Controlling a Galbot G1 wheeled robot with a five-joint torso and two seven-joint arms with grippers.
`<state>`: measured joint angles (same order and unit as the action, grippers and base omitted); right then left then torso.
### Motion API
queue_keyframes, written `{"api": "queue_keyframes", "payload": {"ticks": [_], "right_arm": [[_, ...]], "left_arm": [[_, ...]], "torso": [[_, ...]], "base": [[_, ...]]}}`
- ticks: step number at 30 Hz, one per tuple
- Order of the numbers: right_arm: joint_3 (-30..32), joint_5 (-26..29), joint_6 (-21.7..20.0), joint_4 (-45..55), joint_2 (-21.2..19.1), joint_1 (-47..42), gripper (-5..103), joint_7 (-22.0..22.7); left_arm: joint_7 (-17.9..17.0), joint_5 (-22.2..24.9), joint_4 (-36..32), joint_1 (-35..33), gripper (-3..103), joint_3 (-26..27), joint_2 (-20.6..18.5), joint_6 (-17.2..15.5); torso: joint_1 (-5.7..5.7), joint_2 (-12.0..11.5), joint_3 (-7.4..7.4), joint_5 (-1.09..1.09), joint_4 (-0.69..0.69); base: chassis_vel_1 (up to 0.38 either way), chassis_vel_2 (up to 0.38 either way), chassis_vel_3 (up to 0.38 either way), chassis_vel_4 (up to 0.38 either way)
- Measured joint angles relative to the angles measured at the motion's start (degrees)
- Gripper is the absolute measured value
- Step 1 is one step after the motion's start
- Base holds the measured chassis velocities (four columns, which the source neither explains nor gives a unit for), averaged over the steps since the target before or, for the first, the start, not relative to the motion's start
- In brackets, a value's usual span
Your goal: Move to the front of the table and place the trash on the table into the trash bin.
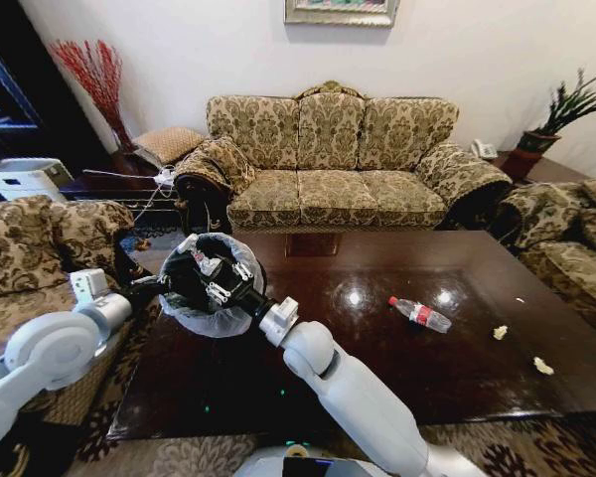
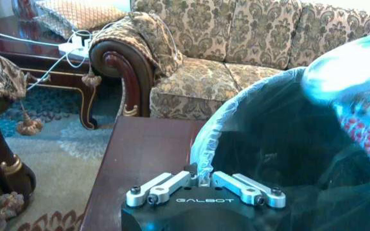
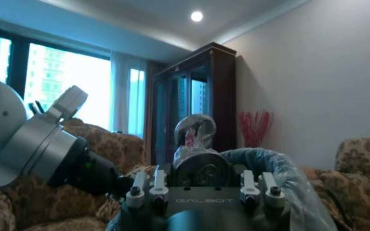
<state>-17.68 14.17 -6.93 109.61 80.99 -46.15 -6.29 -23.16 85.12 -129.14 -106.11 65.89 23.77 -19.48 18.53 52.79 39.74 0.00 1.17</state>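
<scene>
The bin [image 1: 219,313], lined with a whitish bag, is at the table's [image 1: 397,368] 10 o'clock corner. A clear red-labelled bottle [image 1: 420,314] lies at 2 o'clock; two pale scraps [image 1: 500,332] at 3.

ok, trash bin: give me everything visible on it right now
The trash bin is small and round, dark inside, with a translucent whitish bag folded over its rim. It sits at the table's left end. The left gripper pinches the rim. The right gripper has a clear red-labelled bottle at the opening.
</scene>
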Motion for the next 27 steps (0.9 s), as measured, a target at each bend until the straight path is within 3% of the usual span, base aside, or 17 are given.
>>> {"api": "queue_keyframes", "payload": {"ticks": [2, 4, 7, 12, 14, 19, 20, 23, 27], "right_arm": [[0.04, 0.04, 0.37, 0.27, 0.06, -0.13, 66, -0.79], [0.00, 0.15, 0.64, 0.54, 0.01, -0.17, 66, -0.89], [-0.07, 0.62, 1.38, 1.21, -0.29, -0.30, 77, -1.12], [2.60, 3.92, 7.63, 5.43, -1.01, -3.71, 98, -3.01], [6.51, 3.31, 7.97, 9.94, -2.53, -8.46, 99, -2.89], [9.17, 1.41, 7.97, 11.87, -3.32, -12.11, 100, -2.17], [11.78, -0.62, 8.98, 12.95, -4.06, -15.91, 100, -1.21], [19.88, -4.40, 17.88, 13.29, -5.10, -34.80, 100, 1.61], [20.50, -6.03, 21.87, 12.01, -5.01, -39.44, 100, 2.76]], "left_arm": [[0.05, -0.09, 0.00, 0.03, 0, -0.07, 0.07, 0.00], [0.07, -0.11, 0.00, 0.04, 0, -0.09, 0.08, 0.00], [0.08, -0.12, 0.01, 0.04, 0, -0.09, 0.10, -0.01], [-0.01, -0.13, 0.56, 0.05, 0, 0.09, 0.94, -0.08], [-1.39, -0.18, 0.82, 0.05, 0, 0.44, 1.43, -0.19], [-2.72, -0.20, 0.84, 0.05, 0, 0.65, 1.60, -0.19], [-4.11, -0.17, 0.97, 0.05, 0, 0.91, 1.70, -0.19], [-6.99, -0.35, 2.01, 0.38, 0, 1.42, 2.96, 0.45], [-7.31, -1.02, 0.13, -0.08, 0, 1.68, 5.61, 0.49]], "torso": [[0.00, 0.00, 0.00, 0.00, 0.00], [0.00, 0.00, 0.00, 0.00, 0.00], [0.00, 0.00, 0.00, 0.00, 0.00], [0.00, -0.01, 0.00, 0.00, 0.01], [0.00, -0.01, 0.00, 0.00, 0.01], [0.00, -0.01, -0.01, 0.00, 0.00], [-0.01, -0.01, -0.01, 0.03, -0.01], [0.00, -0.01, -0.01, 0.02, -0.04], [0.00, -0.01, -0.01, 0.00, -0.01]], "base": [[0.000, 0.000, 0.000, 0.000], [0.000, 0.000, 0.000, 0.000], [0.000, 0.000, 0.000, 0.000], [0.000, 0.000, 0.000, 0.000], [0.000, 0.000, 0.000, 0.000], [0.000, 0.000, 0.000, 0.000], [0.000, 0.000, 0.000, 0.000], [0.000, 0.000, 0.000, 0.000], [0.032, -0.021, -0.028, 0.023]]}}
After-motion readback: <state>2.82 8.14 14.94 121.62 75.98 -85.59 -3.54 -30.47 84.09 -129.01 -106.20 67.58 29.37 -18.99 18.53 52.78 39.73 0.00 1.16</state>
